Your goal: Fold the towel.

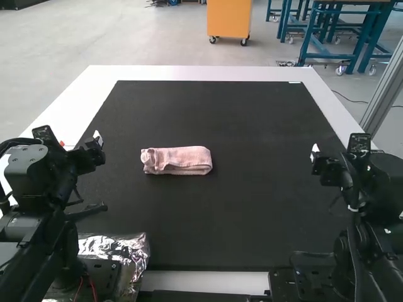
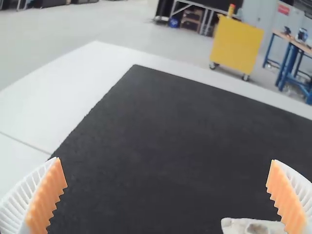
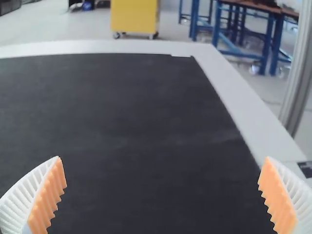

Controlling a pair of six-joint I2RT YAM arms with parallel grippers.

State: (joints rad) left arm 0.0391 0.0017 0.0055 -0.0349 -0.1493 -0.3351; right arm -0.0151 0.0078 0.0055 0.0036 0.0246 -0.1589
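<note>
The pink towel (image 1: 177, 160) lies folded into a small compact bundle on the black mat, left of its middle in the high view; how many folds it has I cannot tell. My left gripper (image 1: 97, 139) is up at the mat's left side, apart from the towel. In the left wrist view that gripper (image 2: 165, 183) stands open, and an edge of the towel (image 2: 253, 226) shows beside one finger. My right gripper (image 1: 314, 153) is over the mat's right side, far from the towel. Seen in the right wrist view, this gripper (image 3: 161, 183) is open with nothing between its fingers.
A black mat (image 1: 252, 207) covers most of the white table (image 1: 201, 73). Crinkled silver foil (image 1: 129, 248) lies by the left arm's base at the near edge. A metal post (image 1: 385, 94) rises beyond the table's right edge.
</note>
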